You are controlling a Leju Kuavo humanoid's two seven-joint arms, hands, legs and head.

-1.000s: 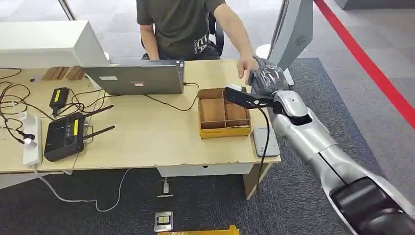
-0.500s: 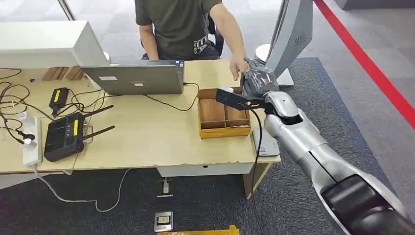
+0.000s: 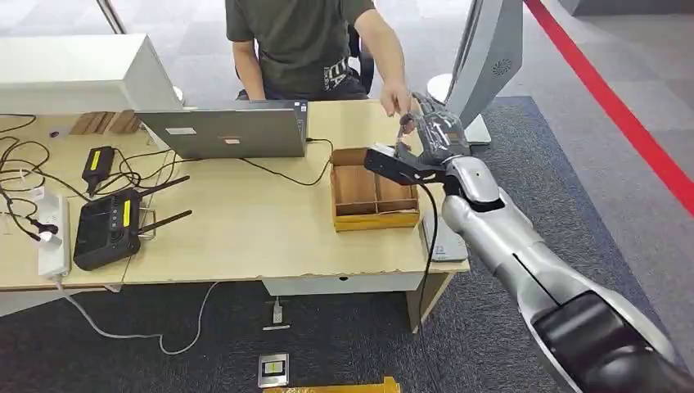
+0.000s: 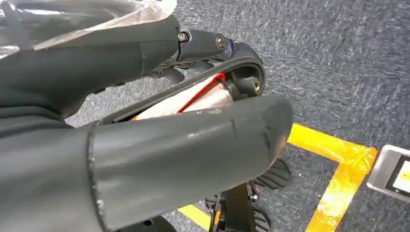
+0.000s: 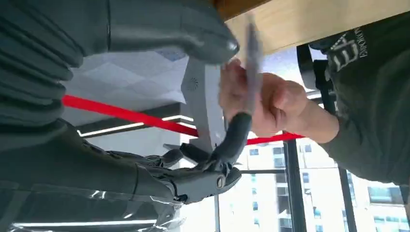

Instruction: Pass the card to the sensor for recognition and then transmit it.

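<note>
My right hand (image 3: 434, 135) reaches over the far right corner of the wooden table (image 3: 245, 237), above the brown divided box (image 3: 372, 192). A thin card (image 5: 251, 53), seen edge-on and blurred, stands between its thumb and a dark finger (image 5: 237, 130). A seated person's hand (image 5: 263, 104) is closed round the same card, and meets my fingertips (image 3: 413, 123) in the head view. A flat grey sensor pad (image 3: 448, 241) lies at the table's front right edge, under my forearm. My left hand (image 4: 145, 121) hangs over the carpet, fingers curled in and holding nothing.
An open laptop (image 3: 225, 131) sits mid-table, with a black router (image 3: 106, 229), a power strip (image 3: 51, 237) and tangled cables to the left. A white stand (image 3: 487, 57) rises behind my hand. Yellow tape (image 4: 338, 164) marks the floor.
My right arm has shifted a little left, toward the person. The person's hand has moved up to my fingertips and taken hold of the card.
</note>
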